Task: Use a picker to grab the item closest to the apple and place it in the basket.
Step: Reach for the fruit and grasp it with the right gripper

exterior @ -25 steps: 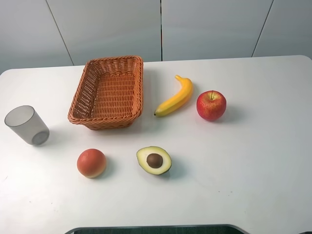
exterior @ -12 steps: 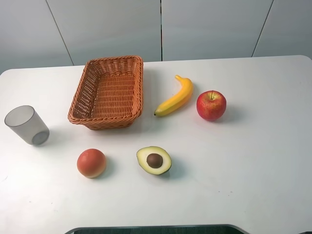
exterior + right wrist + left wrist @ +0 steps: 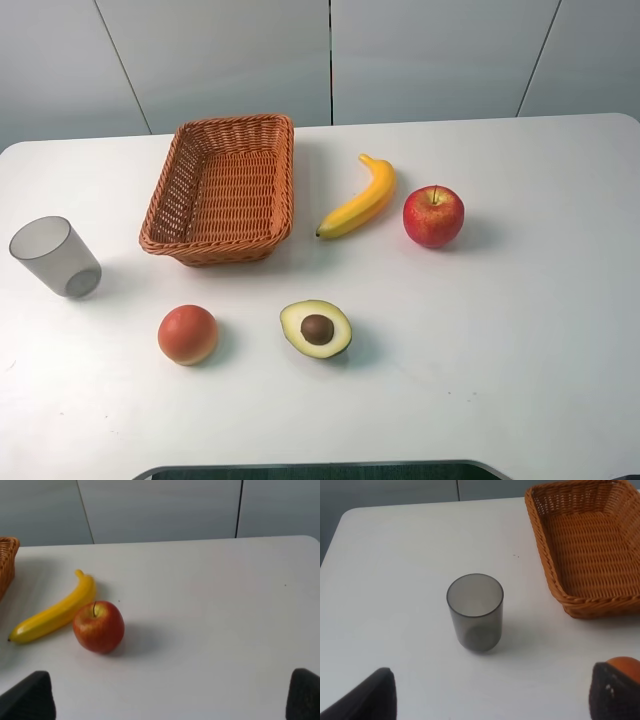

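A red apple (image 3: pixel 433 215) (image 3: pixel 99 626) sits right of centre on the white table. Just to its left lies a yellow banana (image 3: pixel 359 200) (image 3: pixel 53 613), almost touching it. The woven basket (image 3: pixel 184 176) (image 3: pixel 547 570) stands further left with nothing inside. Neither gripper shows in the high view. In the left wrist view my left gripper (image 3: pixel 490 698) is open, its dark fingertips (image 3: pixel 367 697) wide apart above the table near the cup. In the right wrist view my right gripper (image 3: pixel 166 698) is also open, short of the apple, holding nothing.
A grey translucent cup (image 3: pixel 55 257) (image 3: pixel 475 611) stands at the table's left side. An orange-red round fruit (image 3: pixel 188 334) (image 3: pixel 625 664) and a halved avocado (image 3: pixel 316 328) lie toward the front. The table's (image 3: pixel 520 330) rounded edges run behind the basket.
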